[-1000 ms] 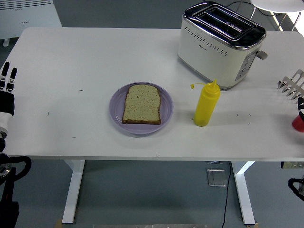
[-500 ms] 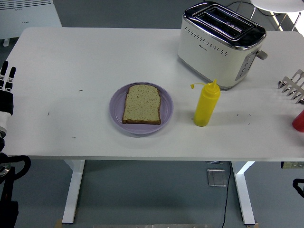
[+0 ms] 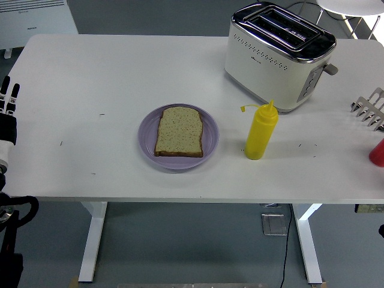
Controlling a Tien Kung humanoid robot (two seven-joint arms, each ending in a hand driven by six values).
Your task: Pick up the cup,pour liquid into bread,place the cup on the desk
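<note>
Head view: end-of-task layout, yellow squeeze bottle untouched on the worktop.

At the left edge, the left hand (image 3: 7, 114) rests above the worktop (image 3: 120, 66) with its fingers (image 3: 13, 96) straight and slightly apart, holding nothing. Centre-left, the bread (image 3: 179, 131) lies flat on the purple plate (image 3: 147, 135), top face exposed. Just right of the plate, the yellow squeeze bottle (image 3: 260, 133) stands upright with open space around it. Behind it sits the toaster (image 3: 279, 54). At the right edge are a metal rack (image 3: 371, 108) and a red object (image 3: 377, 152). The right hand is out of frame, so its fingers cannot be assessed. The task appears finished.
</note>
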